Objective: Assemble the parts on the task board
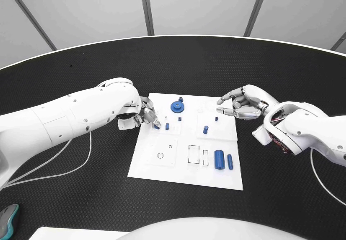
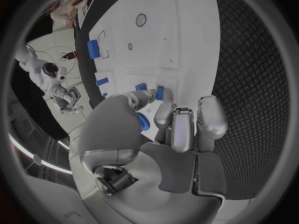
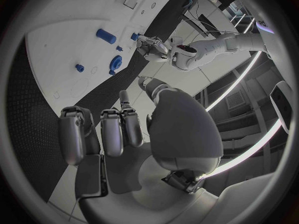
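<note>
At the task board's [image 1: 186, 172] left edge, my left hand [image 1: 144, 116] hovers with its fingertips [image 2: 163, 109] pinched around a small blue part [image 1: 156, 125], which sits upright just inside the rim. Beside it stands another short blue peg [image 1: 167, 126], with a blue gear [image 1: 177, 106] farther back. Near the board's far right corner, my right hand [image 1: 244, 107] hangs with fingers loosely curled, holding nothing. Between both hands, small blue pegs [image 1: 206, 129] stand mid-board; two blue cylinders [image 1: 224, 160] lie toward the near right edge. Around the white board, the black table [image 1: 86, 200] spreads to its curved pale rim.
</note>
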Available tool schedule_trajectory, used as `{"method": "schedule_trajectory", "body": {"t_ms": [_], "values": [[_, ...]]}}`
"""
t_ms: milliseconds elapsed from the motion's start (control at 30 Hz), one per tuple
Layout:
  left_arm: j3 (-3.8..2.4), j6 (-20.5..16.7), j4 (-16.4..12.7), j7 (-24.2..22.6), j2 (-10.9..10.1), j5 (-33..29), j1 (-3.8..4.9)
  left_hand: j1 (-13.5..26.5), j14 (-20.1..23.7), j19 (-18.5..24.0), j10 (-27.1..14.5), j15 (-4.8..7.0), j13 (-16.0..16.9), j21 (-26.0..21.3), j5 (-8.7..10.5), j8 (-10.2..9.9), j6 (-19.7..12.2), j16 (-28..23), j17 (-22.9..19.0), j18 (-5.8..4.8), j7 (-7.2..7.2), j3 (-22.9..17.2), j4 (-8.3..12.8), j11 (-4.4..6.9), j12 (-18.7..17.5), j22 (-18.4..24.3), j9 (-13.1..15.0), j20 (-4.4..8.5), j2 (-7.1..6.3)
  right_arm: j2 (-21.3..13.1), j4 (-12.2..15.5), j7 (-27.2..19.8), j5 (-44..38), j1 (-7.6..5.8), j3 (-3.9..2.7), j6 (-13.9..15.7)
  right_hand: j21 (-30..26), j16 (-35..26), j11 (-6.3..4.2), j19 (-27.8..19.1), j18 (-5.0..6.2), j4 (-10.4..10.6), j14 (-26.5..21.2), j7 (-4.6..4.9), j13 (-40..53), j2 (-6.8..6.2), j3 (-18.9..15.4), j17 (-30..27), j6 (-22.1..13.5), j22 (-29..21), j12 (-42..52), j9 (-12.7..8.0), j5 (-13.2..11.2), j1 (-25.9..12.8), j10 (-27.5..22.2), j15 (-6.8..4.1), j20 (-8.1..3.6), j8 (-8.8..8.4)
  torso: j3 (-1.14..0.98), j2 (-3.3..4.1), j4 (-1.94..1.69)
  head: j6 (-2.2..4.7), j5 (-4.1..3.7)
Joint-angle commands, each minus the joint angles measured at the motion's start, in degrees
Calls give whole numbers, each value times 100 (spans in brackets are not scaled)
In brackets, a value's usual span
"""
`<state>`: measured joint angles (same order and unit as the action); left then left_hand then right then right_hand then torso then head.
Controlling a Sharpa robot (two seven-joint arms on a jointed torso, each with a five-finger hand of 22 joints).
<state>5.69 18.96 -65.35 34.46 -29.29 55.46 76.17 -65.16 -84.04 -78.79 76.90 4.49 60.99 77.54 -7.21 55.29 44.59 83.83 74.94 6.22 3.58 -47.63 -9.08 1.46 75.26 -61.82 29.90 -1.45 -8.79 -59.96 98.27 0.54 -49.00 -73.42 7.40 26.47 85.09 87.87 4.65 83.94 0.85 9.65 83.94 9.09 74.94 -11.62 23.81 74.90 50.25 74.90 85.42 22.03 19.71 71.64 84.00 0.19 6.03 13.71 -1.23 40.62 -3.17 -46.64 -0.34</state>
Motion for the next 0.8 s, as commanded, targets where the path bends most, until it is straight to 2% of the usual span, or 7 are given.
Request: {"method": "schedule_trajectory", "body": {"t_ms": [33,467,800], "values": [[0,-2,2,6,6,0,0,16,-291,-51,49,39,16,34,28,22,146,-21,262,-84,-100,-448,423,14,34,-13,-6,-6,54,-2,3,1,0,0,0,0,-28,-10,-57,237,106,-15,460,-6,1082,46,16,843,0,685,1,-5,20,-3,238,-47,-42,19,2,2,3,-3,-2],[1,-5,60,36,50,-4,-23,179,-293,-58,114,65,123,38,80,30,223,-22,263,-86,-142,-234,341,45,84,-24,-17,18,23,-9,13,1,0,0,0,7,-29,-13,-57,237,106,-16,458,-5,1078,44,17,836,-2,684,-4,-6,35,-4,234,-47,-42,20,4,1,3,-19,-16],[1,-36,111,69,78,-10,-53,384,-294,-60,138,100,188,28,107,2,303,-23,268,-86,-192,297,143,85,95,-17,-56,53,-60,-14,17,1,0,0,0,15,-29,-13,-57,237,106,-16,458,-5,1078,44,17,836,-2,684,-4,-6,35,-4,234,-47,-42,20,-1,-3,2,-37,-33]]}}
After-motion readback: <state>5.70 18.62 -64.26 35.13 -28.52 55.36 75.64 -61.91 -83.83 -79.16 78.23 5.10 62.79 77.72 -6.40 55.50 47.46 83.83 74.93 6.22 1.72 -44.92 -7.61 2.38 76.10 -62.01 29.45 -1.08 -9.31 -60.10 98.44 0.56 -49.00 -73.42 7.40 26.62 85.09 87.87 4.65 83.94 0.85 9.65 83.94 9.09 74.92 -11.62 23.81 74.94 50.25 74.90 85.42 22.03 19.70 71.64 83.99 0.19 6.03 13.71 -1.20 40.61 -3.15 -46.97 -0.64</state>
